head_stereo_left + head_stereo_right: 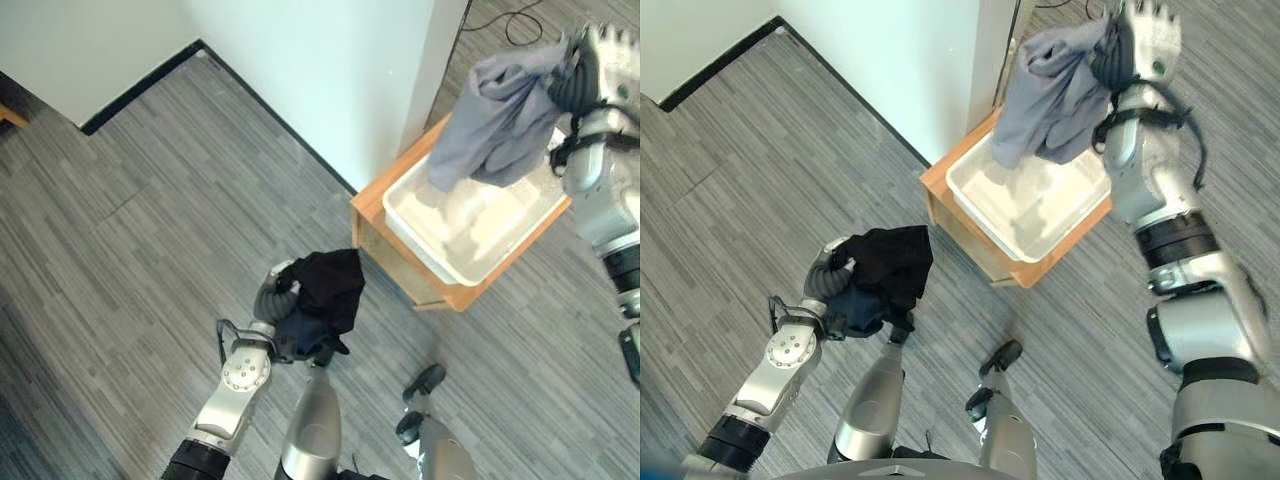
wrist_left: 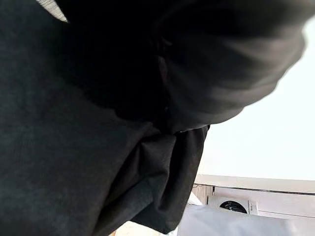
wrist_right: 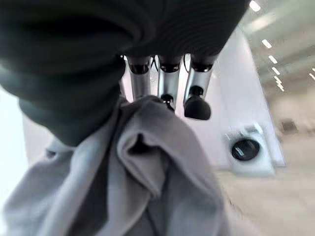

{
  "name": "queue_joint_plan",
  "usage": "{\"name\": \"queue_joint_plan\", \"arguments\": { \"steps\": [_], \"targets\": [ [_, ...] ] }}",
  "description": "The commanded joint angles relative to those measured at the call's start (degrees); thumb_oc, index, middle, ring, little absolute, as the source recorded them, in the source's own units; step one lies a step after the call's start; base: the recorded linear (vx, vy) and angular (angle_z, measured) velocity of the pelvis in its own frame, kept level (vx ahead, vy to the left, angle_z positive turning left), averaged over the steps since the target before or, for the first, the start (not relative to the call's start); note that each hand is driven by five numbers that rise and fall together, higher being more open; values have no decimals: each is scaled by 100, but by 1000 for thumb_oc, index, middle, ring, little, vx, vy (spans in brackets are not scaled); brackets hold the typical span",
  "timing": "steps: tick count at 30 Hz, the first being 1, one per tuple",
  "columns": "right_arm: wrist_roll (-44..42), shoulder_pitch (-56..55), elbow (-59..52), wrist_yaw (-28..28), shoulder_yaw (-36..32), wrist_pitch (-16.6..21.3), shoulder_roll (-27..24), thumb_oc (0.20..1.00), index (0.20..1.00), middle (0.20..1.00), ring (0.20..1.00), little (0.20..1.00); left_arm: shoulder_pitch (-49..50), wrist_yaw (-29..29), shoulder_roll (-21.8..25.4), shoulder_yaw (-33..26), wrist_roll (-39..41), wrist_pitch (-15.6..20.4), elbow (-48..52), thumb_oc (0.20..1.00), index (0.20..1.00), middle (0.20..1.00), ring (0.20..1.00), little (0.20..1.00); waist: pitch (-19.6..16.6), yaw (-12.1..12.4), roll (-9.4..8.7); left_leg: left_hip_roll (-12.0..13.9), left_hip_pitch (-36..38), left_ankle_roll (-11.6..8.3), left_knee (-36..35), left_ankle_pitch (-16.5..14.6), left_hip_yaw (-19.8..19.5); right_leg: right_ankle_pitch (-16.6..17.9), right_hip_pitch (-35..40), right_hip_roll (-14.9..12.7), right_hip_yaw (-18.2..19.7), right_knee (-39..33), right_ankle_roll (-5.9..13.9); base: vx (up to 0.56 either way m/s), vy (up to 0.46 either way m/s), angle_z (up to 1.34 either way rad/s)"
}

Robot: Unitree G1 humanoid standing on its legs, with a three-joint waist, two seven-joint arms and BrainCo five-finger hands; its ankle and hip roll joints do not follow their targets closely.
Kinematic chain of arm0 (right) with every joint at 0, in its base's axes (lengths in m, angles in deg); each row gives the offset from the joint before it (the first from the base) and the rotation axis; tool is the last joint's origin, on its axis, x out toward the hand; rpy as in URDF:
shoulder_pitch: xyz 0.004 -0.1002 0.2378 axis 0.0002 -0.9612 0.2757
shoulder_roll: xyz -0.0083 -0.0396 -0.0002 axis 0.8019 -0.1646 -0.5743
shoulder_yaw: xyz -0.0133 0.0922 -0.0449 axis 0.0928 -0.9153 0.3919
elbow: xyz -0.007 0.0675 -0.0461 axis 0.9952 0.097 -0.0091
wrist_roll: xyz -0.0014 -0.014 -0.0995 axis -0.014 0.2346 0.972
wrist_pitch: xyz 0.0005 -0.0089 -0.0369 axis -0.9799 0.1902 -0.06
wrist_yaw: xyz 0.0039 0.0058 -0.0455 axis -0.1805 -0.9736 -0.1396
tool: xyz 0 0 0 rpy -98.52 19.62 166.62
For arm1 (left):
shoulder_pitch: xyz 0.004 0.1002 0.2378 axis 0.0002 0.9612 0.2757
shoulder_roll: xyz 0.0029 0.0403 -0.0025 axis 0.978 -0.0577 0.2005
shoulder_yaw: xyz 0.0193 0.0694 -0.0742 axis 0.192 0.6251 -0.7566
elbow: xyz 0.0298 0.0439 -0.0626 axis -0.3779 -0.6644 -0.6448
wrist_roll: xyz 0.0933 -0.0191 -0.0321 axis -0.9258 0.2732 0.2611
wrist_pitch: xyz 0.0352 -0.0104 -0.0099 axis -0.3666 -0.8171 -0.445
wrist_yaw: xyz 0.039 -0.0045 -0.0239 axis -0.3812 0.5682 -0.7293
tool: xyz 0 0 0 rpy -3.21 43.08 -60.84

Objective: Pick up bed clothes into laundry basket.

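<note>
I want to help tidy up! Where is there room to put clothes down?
The white laundry basket on the wooden stand looks bare inside, under the hanging grey cloth. The striped floor between wall and stand is free too.

Head views: bright, even indoor light, no hard glare. Soft shadows only, e.g. a faint one under the low light-wood stand [image 1: 400, 245] on the grey striped plank floor [image 1: 150, 250]. White plastic rectangular basket [image 1: 470, 220] reads near blown-out w/ little inner detail; pale wall [image 1: 330, 70] is flat, slightly bluish. Straight lines bow a bit toward the edges.

Left wrist view: very dark. Crumpled black cloth [image 2: 74, 162] sits too close, blurred, almost no texture; bright washed-out backdrop behind it.

Right wrist view: soft grey cloth [image 3: 147, 187] and dark ribbed wrist cover [image 3: 74, 59] out of focus. Ceiling strip lights [image 3: 268, 29] glare as white dashes; background hazy.
</note>
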Motion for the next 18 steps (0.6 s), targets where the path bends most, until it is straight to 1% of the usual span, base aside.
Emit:
{"name": "queue_joint_plan", "arguments": {
  "steps": [1, 2, 4, 8, 12, 13, 14, 16, 18],
  "targets": [
    [36, 332, 78, -31, 404, 54, -332, 329, 329, 329, 329, 329, -102, -28, 91, 336, 220, 454, 393, 200, 200, 200, 200, 200, -196, 87, 150, 51, -86, -161, -530, 322, 126, -1039, 981, -167, -99, 88, 767, 8, 12, 6],
    [82, 310, 364, 28, 502, 27, -217, 1000, 1000, 1000, 1000, 1000, -93, -20, 106, 378, 202, 455, 413, 200, 200, 200, 200, 200, -201, 93, 196, 40, -69, -158, -530, 330, 116, -1038, 999, -178, -104, 88, 767, 5, 26, 6],
    [162, 371, 630, 111, 655, 7, -198, 1000, 1000, 1000, 1000, 1000, -120, -29, 126, 414, 181, 454, 413, 200, 200, 200, 200, 200, -210, 88, 251, 33, -50, -164, -530, 346, 113, -1047, 1027, -198, -122, 88, 767, -8, 34, 6],
    [144, 393, 587, 113, 649, 10, -205, 1000, 1000, 1000, 1000, 1000, -130, -54, 117, 401, 179, 449, 398, 200, 200, 200, 200, 200, -247, 57, 294, 20, -8, -164, -530, 337, 127, -1056, 1067, -214, -115, 88, 768, 0, 21, 3],
    [-321, 329, 211, 210, 478, 238, -378, 1000, 1000, 1000, 1000, 1000, -76, -21, 91, 300, 217, 441, 360, 200, 200, 200, 200, 200, -393, -32, 286, -1, 143, -137, -530, 275, 195, -1076, 1201, -255, -78, 88, 778, 20, 24, 0],
    [-322, 307, 192, 216, 464, 232, -385, 1000, 1000, 1000, 1000, 1000, -73, -19, 96, 307, 218, 441, 361, 200, 200, 200, 200, 200, -393, -26, 284, -3, 149, -136, -530, 274, 194, -1077, 1207, -257, -79, 88, 780, 66, 31, 1],
    [-663, 72, -261, 186, 157, 373, -500, 1000, 1000, 1000, 1000, 1000, -38, -12, 64, 233, 211, 413, 375, 200, 200, 200, 200, 200, -499, -142, 255, -30, 237, -117, -530, 227, 234, -1080, 1277, -284, -52, 88, 787, 56, 25, 2],
    [-937, -457, -807, 120, -283, 526, -511, 1000, 1000, 1000, 1000, 1000, -12, -26, -5, 142, 192, 385, 383, 200, 200, 200, 200, 200, -576, -265, 232, -60, 341, -93, -530, 168, 274, -1079, 1355, -305, -20, 88, 796, 77, 29, 0],
    [-1176, -1353, -1540, 122, -879, 699, -358, 1000, 1000, 1000, 1000, 1000, -2, -60, -83, 24, 106, 343, 442, 200, 200, 200, 200, 200, -656, -424, 230, -101, 468, -56, -530, 91, 316, -1084, 1455, -335, 9, 88, 808, 66, 30, -8]
  ]
}}
